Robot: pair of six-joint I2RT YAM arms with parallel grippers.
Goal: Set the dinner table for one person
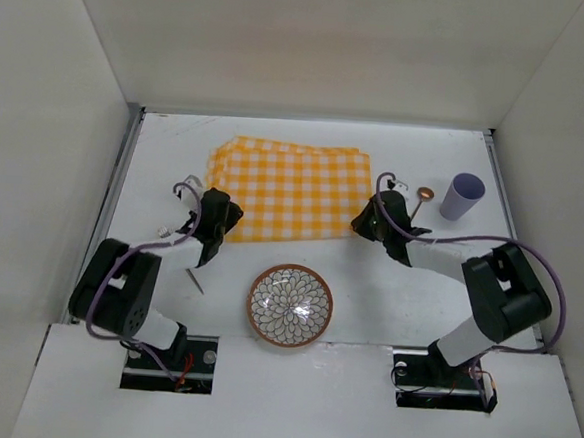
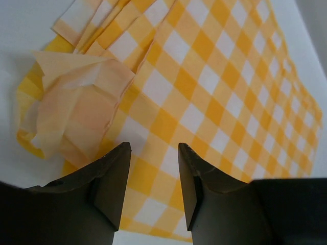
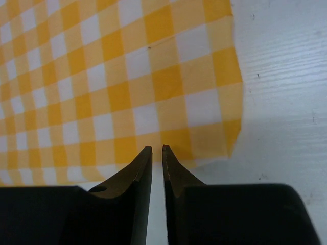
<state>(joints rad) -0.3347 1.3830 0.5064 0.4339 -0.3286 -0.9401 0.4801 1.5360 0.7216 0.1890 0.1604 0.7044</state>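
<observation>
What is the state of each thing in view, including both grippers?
checked cloth: spread flat, far left corner crumpled
bowl: upright, empty
purple cup: upright
spoon: lying flat near the cup
thin utensil: lying flat
left gripper: open, empty, above the cloth
right gripper: almost shut, empty

Dinner table (image 3: 286, 102) – white, matt, with a faint wood-like grain up close.
Checked cloth (image 1: 289, 194) – yellow and white, thin and matt. Its crumpled corner (image 2: 76, 112) looks papery and holds sharp creases, so cloth or paper cannot be told.
Bowl (image 1: 289, 305): glossy glaze, ceramic look, brown rim.
Cup (image 1: 463, 197): lilac, smooth, matt, plastic-looking.
Spoon (image 1: 424, 196): coppery metallic sheen.
Left gripper (image 2: 153, 148) and right gripper (image 3: 156, 149): the 2 fingers on each are black, matt hard plastic.
</observation>
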